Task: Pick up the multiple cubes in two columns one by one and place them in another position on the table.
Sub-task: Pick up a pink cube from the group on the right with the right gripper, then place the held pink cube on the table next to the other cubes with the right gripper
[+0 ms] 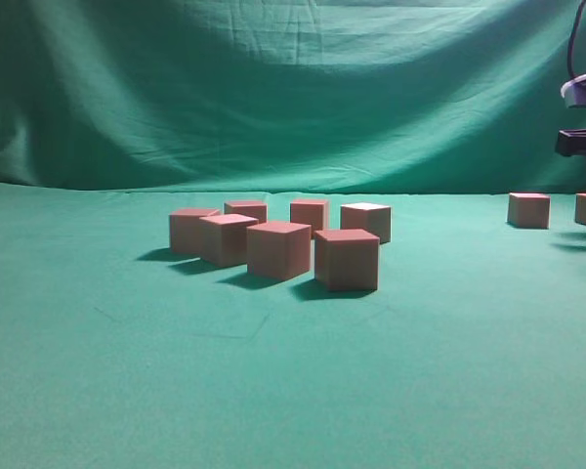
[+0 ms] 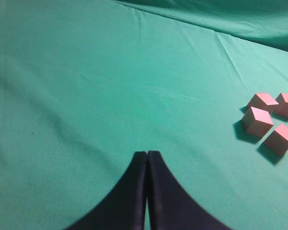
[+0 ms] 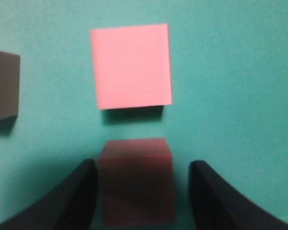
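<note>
My right claw (image 3: pixel 143 191) hangs over the green worktop (image 3: pixel 230 72) with its two black fingers (image 3: pixel 74 196) spread moderately wide. A shaded cube (image 3: pixel 136 179) sits on the cloth between them, with a sliver of room on the left side and a wider gap on the right; neither finger touches it. Just beyond it, apart by a narrow strip of cloth, lies a bright pink cube (image 3: pixel 130 64), and a darker one (image 3: pixel 3 85) shows at the left edge. In the exterior view this arm is at the far right edge, beside two cubes (image 1: pixel 528 209) set well apart from the main group.

My left claw (image 2: pixel 147 155) is pressed closed, fingertips touching, holding nothing, above bare cloth. Four cubes (image 2: pixel 258 120) cluster far to its right.

The main group of seven cubes (image 1: pixel 278 248) stands mid-worktop in two rough rows, with broad open cloth in front and to the left.
</note>
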You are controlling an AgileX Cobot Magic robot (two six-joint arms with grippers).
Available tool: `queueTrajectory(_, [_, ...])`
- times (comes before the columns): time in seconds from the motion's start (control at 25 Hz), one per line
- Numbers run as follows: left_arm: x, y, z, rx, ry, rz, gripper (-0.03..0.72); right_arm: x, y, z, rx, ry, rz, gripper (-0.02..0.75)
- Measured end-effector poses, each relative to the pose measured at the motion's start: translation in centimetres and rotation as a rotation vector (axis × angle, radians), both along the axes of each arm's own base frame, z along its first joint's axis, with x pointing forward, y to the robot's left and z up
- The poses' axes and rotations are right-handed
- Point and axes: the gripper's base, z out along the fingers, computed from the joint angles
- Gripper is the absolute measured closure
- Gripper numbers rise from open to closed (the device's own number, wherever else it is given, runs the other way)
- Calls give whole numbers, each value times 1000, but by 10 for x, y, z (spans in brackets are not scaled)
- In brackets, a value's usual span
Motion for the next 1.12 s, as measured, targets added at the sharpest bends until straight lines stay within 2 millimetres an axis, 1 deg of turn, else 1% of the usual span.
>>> queueTrajectory(0.08, [0,0,0,0,0,0,688,0,0,0,1,2,-2,466])
queueTrajectory(0.12, [0,0,0,0,0,0,688,-1,0,0,1,8,-2,484])
queueTrajectory(0.2, [0,0,0,0,0,0,688,-2,0,1,2,36,-3,473])
queueTrajectory(0.28, [0,0,0,0,0,0,688,-3,0,6,6,70,-11,473])
queueTrajectory(0.44, [0,0,0,0,0,0,688,-9,4,37,57,187,-63,473])
queueTrajectory(0.48, [0,0,0,0,0,0,688,-8,6,45,78,191,-67,473])
queueTrajectory(0.6, [0,0,0,0,0,0,688,-11,13,70,161,153,-78,473])
queueTrajectory(0.68, [0,0,0,0,0,0,688,-19,19,92,212,111,-66,473])
queueTrajectory(0.8, [0,0,0,0,0,0,688,-45,37,136,232,17,-13,473])
queueTrajectory(0.84, [0,0,0,0,0,0,688,-57,47,150,231,-8,25,473])
queueTrajectory(0.96, [0,0,0,0,0,0,688,-93,82,179,229,-66,190,473])
queueTrajectory(1.04, [0,0,0,0,0,0,688,-117,108,187,232,-69,299,473])
queueTrajectory(1.12, [0,0,0,0,0,0,688,-137,130,190,236,-67,392,473])
